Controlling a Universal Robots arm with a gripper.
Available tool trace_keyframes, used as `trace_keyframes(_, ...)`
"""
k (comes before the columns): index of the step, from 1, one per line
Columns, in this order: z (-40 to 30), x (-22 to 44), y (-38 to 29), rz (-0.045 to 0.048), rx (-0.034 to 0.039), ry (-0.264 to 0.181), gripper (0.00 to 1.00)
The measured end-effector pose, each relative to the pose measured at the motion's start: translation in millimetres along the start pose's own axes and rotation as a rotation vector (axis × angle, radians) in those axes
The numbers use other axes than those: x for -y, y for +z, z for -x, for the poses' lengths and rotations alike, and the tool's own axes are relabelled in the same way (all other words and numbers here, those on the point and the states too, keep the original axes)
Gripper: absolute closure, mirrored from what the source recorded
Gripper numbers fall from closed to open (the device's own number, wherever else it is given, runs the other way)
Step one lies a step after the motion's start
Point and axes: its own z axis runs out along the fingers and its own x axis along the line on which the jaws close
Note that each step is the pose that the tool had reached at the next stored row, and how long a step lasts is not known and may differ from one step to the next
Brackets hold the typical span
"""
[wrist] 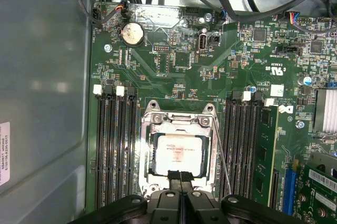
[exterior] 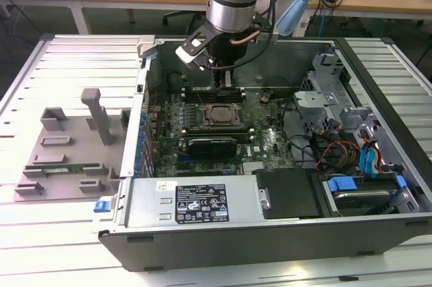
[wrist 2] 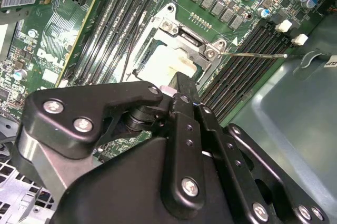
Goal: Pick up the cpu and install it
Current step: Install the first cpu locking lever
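One gripper [wrist: 179,174], clenched tight, hangs at the edge of the cpu [wrist: 178,153] you see seated flat in its socket frame [wrist: 148,129].

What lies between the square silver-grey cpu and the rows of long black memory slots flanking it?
In the first wrist view, the grey metal socket frame rings the cpu; a thin wire lever runs along one side.

Print on white label [exterior: 202,207] illegible
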Motion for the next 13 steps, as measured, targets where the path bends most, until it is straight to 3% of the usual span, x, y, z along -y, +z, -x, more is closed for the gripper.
trace_keyframes(7, 0.0, 0.0, 0.0, 0.0026, 0.005, -0.128, 0.89)
trace_keyframes(11, 0.0, 0.0, 0.0, 0.0053, 0.0105, -0.269, 0.89)
trace_keyframes(13, 0.0, 0.0, 0.0, 0.0057, 0.0116, -0.296, 0.89)
